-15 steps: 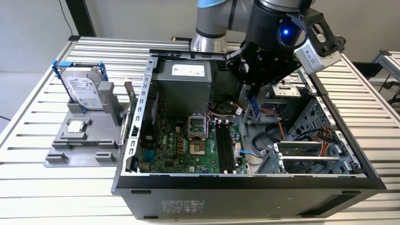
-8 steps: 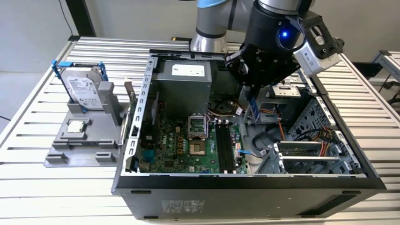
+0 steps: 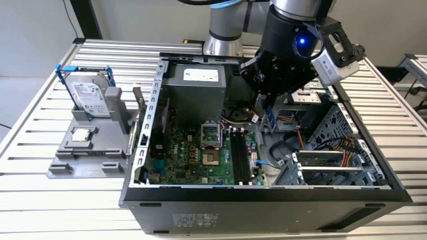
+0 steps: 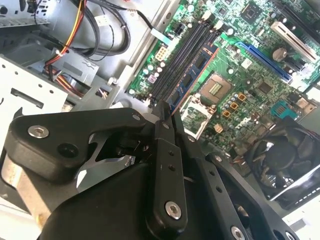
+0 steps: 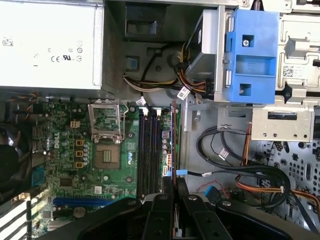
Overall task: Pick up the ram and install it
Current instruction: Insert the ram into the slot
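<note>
The gripper (image 5: pixel 175 192) is inside the open computer case (image 3: pixel 143 150), which stands near the middle of the bench (image 3: pixel 40 200). Its fingers are closed on the ram (image 5: pixel 173 145), pinching the stick across its thin faces. The stick is held on edge, its long side running parallel to the black memory slots (image 5: pixel 147 150).

In the first wrist view the ram lines up just beside the slots, over the motherboard (image 5: pixel 60 150) edge that faces the drive cage (image 5: pixel 255 55). I judge it raised above the board and not yet in a slot. The fingers are well above the bench top.

Step in hand, as I judge it: aligning the stick with a slot.

1. I correct sideways toward the slots, away from the loose cables (image 5: pixel 225 150).
2. I keep the stick upright and parallel to the slot; any twist will jam it at one end.
3. I check both wrist views for end-to-end alignment before applying pressure.
4. I cannot see whether the slot latches are open; I would confirm that first.
</note>
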{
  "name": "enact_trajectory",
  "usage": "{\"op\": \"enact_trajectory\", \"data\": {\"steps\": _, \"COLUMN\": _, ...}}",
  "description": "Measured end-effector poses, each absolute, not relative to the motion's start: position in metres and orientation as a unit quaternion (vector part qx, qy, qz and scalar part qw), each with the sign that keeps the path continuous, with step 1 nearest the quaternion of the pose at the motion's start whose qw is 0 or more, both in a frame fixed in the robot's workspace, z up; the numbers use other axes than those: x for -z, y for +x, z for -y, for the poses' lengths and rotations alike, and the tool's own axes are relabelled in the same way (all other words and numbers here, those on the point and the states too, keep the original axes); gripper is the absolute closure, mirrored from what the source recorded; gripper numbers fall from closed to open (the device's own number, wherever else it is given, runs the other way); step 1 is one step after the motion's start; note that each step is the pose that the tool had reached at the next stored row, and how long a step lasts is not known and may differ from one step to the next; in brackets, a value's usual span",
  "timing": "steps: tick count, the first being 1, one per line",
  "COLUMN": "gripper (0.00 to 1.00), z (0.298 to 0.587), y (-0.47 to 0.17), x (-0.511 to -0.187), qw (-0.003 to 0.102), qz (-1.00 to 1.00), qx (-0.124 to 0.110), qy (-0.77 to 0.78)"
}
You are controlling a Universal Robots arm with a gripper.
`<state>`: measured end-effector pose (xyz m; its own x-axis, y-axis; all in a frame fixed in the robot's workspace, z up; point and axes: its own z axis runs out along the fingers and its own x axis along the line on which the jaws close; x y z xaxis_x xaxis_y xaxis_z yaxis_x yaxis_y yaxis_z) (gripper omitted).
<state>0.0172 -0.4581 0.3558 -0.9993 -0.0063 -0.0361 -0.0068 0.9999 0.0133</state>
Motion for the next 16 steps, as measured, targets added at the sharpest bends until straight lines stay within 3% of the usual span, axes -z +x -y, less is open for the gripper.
{"op": "enact_trajectory", "data": {"steps": 16, "gripper": 1.0, "z": 0.458, "y": 0.02, "x": -0.327, "qw": 0.018, "qz": -1.0, "qx": -0.007, "qy": -0.003}}
